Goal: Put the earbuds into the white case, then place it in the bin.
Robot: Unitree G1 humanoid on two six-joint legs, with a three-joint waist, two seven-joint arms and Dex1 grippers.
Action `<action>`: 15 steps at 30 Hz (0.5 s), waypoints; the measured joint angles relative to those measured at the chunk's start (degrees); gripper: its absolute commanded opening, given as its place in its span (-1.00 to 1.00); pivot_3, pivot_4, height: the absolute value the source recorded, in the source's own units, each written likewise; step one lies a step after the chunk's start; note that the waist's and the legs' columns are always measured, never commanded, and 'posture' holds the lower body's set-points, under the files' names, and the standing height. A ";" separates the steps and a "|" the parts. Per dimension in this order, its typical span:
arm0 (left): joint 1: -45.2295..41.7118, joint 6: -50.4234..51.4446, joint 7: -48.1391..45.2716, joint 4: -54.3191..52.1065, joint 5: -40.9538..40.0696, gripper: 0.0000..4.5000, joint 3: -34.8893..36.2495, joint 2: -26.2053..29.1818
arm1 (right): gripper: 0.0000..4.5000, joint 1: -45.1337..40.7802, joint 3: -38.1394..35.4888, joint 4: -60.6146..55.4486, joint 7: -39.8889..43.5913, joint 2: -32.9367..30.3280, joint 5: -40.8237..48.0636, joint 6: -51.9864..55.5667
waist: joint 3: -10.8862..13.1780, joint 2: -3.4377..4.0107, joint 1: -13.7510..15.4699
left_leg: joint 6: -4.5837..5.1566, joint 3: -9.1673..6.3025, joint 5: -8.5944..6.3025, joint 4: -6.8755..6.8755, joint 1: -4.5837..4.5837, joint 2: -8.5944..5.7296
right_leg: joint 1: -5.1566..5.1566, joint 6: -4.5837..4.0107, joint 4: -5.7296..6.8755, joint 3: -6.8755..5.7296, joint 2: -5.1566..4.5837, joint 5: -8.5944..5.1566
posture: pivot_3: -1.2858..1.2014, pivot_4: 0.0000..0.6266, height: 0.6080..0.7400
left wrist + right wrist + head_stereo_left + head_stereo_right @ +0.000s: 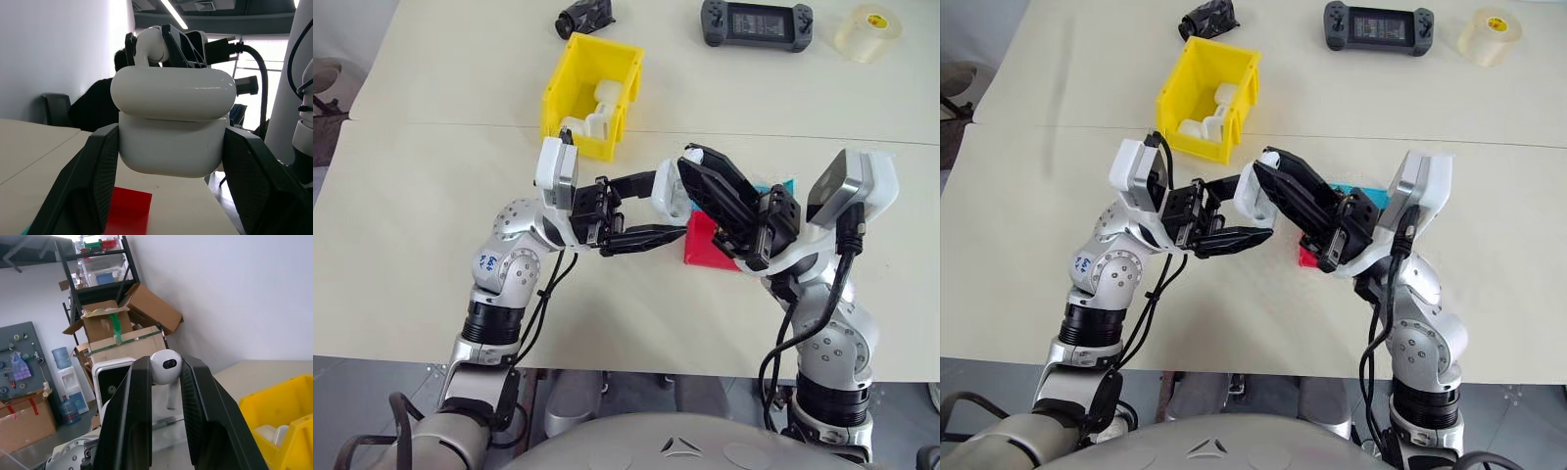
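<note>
The earbud-loading step is in hand: above the near middle of the table (pixel 431 196), the left gripper (pixel 641 209) clamps the white case (pixel 171 128), and the right gripper (pixel 165 382) pinches one earbud (pixel 165 367) just over it. Next, I judge, the stem must line up with a socket and be lowered in. The case lid looks open in the left wrist view, though the seam is hard to read. The yellow bin (pixel 570 73) waits beyond, already holding white items.
</note>
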 measured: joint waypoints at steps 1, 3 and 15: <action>-0.04 0.12 0.15 -0.19 -0.06 0.24 0.06 0.00 | -0.80 0.16 0.01 0.06 0.10 -0.11 -0.36 -0.59 | 0.00 0.00 0.02 | 0.00 0.00 0.00 0.00 0.00 -0.01 | 0.00 0.00 0.01 0.00 -0.01 0.00 | 0.03 -0.52 1.00; -0.08 0.32 0.22 -0.28 -0.14 0.24 0.11 0.01 | -0.80 0.39 0.02 0.39 0.25 -0.36 -0.79 -1.03 | 0.00 0.00 0.05 | 0.00 0.00 0.00 0.00 0.00 -0.01 | 0.00 0.00 0.01 0.00 -0.01 0.00 | 0.03 -0.52 1.00; -0.09 0.46 0.33 -0.27 -0.14 0.24 0.12 0.11 | -0.80 1.22 0.25 2.80 2.99 -1.75 -2.49 -4.79 | 0.00 0.00 0.03 | 0.00 0.01 0.00 0.00 0.00 0.00 | 0.00 0.00 -0.01 0.01 0.00 0.00 | 0.03 -0.52 1.00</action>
